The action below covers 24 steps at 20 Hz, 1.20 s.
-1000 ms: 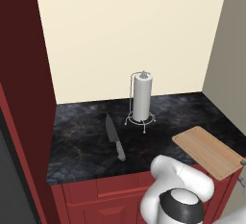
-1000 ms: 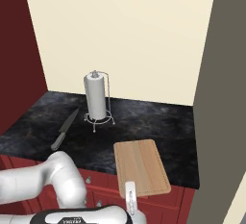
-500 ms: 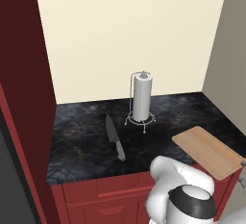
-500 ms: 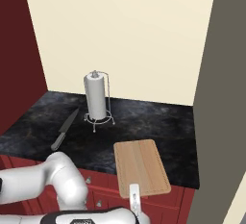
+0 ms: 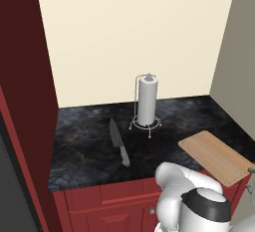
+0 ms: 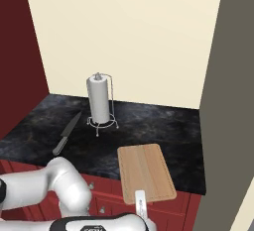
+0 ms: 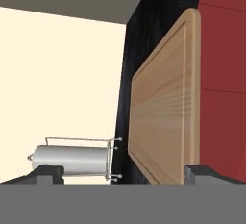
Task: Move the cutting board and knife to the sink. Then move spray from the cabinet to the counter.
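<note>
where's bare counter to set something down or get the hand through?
Bare counter: the strip between the knife and the dark red side panel, and the back right corner between the paper-towel stand and the grey wall. Tightest spots: the knife-to-stand gap and the front right, where the cutting board overhangs the edge.

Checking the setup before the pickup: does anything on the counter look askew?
The cutting board lies at the counter front, its near end jutting past the edge. The knife lies flat; the paper-towel roll stands upright.
</note>
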Tool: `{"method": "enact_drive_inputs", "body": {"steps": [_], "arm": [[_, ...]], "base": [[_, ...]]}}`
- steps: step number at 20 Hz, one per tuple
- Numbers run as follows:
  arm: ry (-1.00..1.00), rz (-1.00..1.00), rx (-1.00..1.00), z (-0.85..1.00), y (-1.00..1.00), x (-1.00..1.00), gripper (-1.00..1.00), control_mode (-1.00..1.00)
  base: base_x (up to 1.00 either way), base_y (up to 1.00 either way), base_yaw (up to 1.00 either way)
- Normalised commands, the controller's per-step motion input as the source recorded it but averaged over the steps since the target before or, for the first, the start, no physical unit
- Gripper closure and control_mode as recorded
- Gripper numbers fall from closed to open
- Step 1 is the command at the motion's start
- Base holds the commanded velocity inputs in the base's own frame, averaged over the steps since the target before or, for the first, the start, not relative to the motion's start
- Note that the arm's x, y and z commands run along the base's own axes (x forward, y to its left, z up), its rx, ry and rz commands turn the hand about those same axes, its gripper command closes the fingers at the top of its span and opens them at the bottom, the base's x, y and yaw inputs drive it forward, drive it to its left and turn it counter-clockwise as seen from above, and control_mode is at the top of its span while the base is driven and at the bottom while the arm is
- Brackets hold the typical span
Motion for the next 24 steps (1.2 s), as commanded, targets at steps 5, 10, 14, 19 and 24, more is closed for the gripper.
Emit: {"method": "enact_drive_inputs", "body": {"steps": [5,10,14,19,24], "arm": [[0.00,0.00,0.00,-0.10,0.00,0.12,-1.00,-1.00],[0.00,0.00,0.00,-0.17,0.00,0.15,-1.00,-1.00],[0.00,0.00,0.00,-0.16,0.00,0.15,-1.00,-1.00],[0.00,0.00,0.00,-0.17,0.00,0.14,-1.00,-1.00],[0.00,0.00,0.00,-0.16,0.00,0.14,-1.00,-1.00]], "base": [[0.00,0.00,0.00],[0.00,0.00,0.00],[0.00,0.00,0.00],[0.00,0.00,0.00],[0.00,0.00,0.00]]}}
